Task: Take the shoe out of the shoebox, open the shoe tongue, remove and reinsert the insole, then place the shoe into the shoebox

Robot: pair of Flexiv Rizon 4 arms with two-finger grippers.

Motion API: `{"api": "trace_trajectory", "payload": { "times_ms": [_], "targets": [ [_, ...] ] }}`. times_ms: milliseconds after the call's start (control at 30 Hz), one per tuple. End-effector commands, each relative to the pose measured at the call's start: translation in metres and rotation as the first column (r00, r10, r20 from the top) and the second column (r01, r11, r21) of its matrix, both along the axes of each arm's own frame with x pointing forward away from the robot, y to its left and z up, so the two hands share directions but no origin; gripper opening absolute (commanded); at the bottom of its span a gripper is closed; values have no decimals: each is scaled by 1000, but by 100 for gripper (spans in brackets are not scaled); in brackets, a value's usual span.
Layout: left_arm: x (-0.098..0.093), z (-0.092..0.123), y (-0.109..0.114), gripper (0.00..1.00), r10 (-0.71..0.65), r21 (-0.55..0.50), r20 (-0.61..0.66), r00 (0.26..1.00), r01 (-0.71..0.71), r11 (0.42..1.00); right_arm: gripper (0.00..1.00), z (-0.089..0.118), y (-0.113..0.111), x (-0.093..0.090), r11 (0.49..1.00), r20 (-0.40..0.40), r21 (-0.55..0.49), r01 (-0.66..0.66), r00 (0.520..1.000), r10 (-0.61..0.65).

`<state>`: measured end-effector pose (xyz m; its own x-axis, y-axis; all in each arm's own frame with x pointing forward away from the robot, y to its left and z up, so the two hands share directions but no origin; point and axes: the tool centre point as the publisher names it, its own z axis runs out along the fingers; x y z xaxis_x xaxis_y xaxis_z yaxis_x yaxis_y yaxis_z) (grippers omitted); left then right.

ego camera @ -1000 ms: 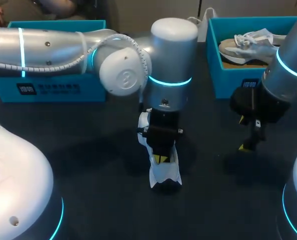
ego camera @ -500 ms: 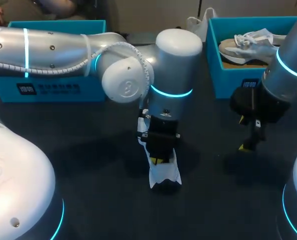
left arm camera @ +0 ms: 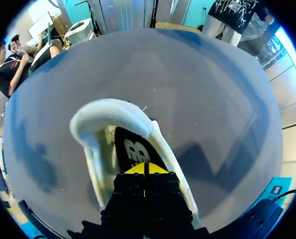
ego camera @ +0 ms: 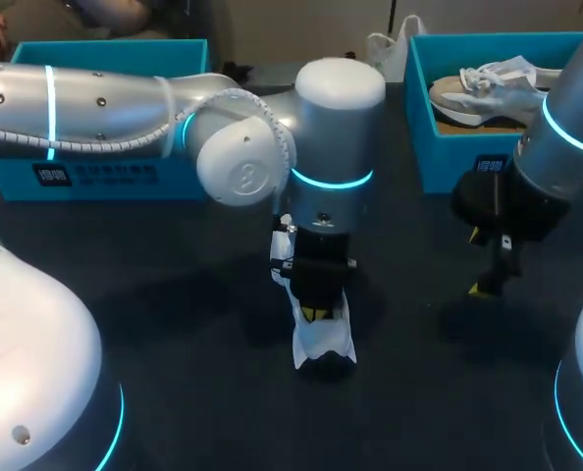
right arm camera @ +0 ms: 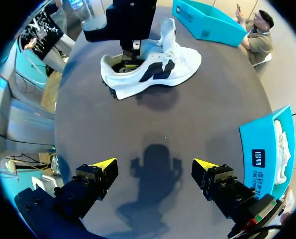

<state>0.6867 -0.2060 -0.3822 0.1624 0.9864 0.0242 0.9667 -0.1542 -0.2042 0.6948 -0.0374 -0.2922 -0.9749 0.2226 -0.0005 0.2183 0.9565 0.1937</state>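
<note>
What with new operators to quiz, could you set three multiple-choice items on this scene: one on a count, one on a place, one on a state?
1. How many teal shoeboxes stand on the table? A one; B two; C four.
2. Where is the white shoe under the left gripper? A in a shoebox; B on the table; C in the air.
3. How is the right gripper? A open, empty; B shut on the shoe; C shut on an insole.
Answers: 1 B, one box at each far side in the head view. 2 B, its sole rests on the dark tabletop. 3 A, its fingers stand wide apart over bare table.
</note>
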Motion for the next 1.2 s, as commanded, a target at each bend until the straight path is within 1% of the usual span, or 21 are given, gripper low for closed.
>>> {"api": "trace_trajectory", "payload": {
  "times_ms": [33,100,1200],
  "targets": [
    [0,21,6,0,7,-22,-3,1000,-7,1000,100,-1,0,-1,1000,2,-2,1,1000,-1],
    [1,26,3,0,7,-29,-18,1000,-7,1000,100,-1,0,-1,1000,2,-2,1,1000,-1],
    [2,25,2,0,9,-28,-16,1000,-9,1000,100,-1,0,-1,1000,2,-2,1,1000,-1]
  ]
}}
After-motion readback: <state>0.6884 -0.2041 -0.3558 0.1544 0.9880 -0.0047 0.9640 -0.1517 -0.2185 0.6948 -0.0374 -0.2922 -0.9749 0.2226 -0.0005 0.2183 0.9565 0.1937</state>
